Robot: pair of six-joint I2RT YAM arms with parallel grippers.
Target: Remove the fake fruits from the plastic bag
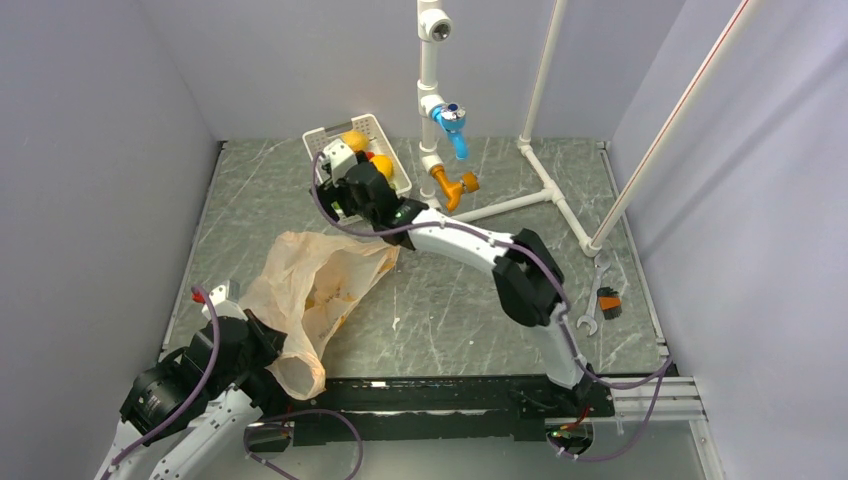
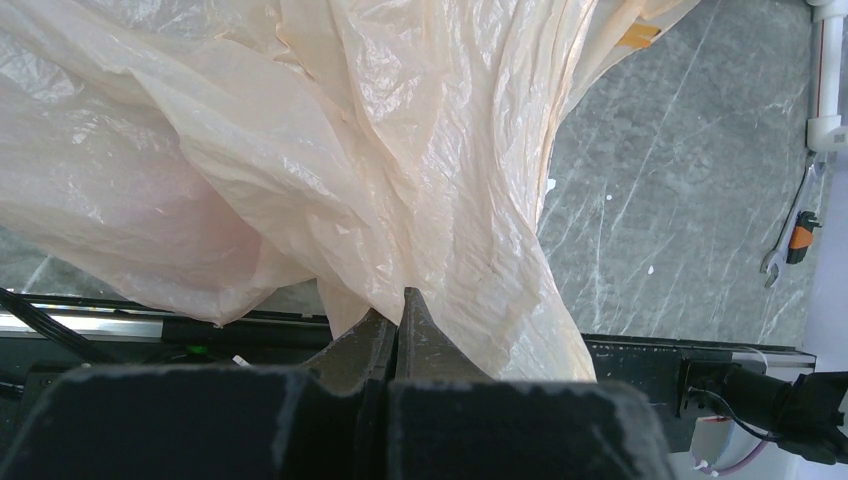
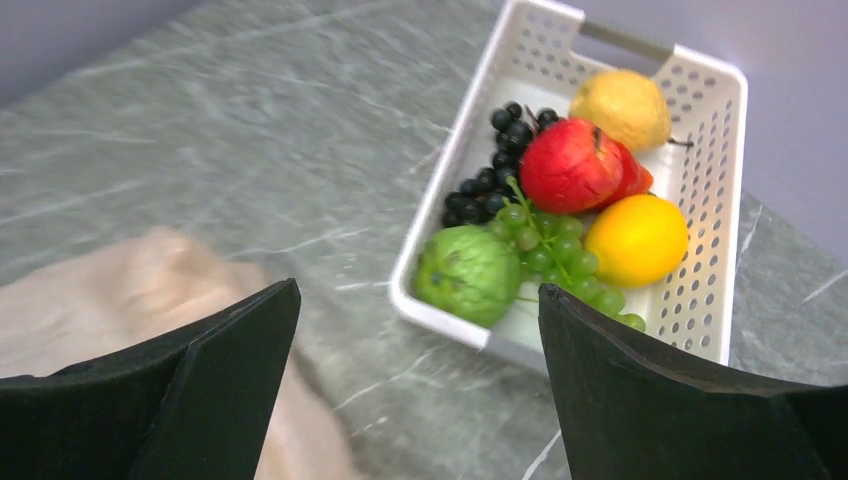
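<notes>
Three of the fake fruits lie in the white basket: the red apple, the round green fruit and the green grape bunch, beside a black grape bunch, a lemon and an orange. My right gripper hangs by the basket's near corner, fingers spread wide with nothing between them, so I judge a drop-off done. My left gripper is pressed together on a fold of the plastic bag at the table's near edge. The rest of the bag lies slack, well apart from the right gripper. I can't find a dark maroon fruit (the film is too cloudy to see inside). Next I'd take the right arm to the bag's mouth and check for a remainder.
</notes>
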